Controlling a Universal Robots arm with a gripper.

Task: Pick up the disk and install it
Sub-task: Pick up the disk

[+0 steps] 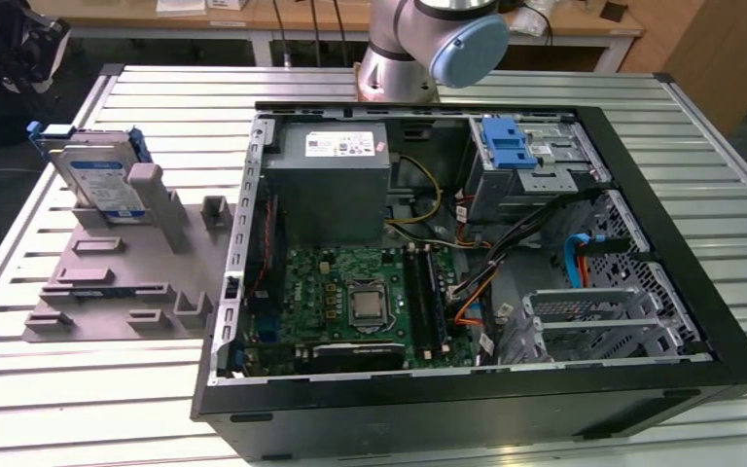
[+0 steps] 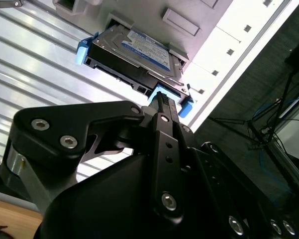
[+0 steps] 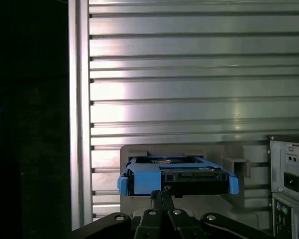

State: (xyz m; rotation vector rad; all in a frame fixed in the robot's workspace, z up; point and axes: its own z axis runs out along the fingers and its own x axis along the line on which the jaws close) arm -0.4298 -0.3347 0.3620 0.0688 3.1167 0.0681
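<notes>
Grey plastic stand (image 1: 114, 282) sits at the exterior view's left on the ribbed metal table (image 1: 504, 83); the disk (image 1: 98, 180) stands on edge in a slot at the stand's far end, its white-and-blue label facing outward and its blue bracket around the rim. Beside the stand, toward the middle, lies the open computer case (image 1: 685, 292); inside it, a grey power-supply box (image 1: 335, 185) sits above a green motherboard (image 1: 354, 297). Behind the case rises the arm (image 1: 419, 49). Toward the exterior view's right, a blue latch (image 1: 510, 146) rests on a silver perforated cage. In the second wrist view the gripper (image 2: 164, 102) points at the disk, its black fingers drawn together with nothing between them; in both wrist views the disk lies beyond the tips, seated in the stand, with a blue bracket end nearest the tips.
</notes>
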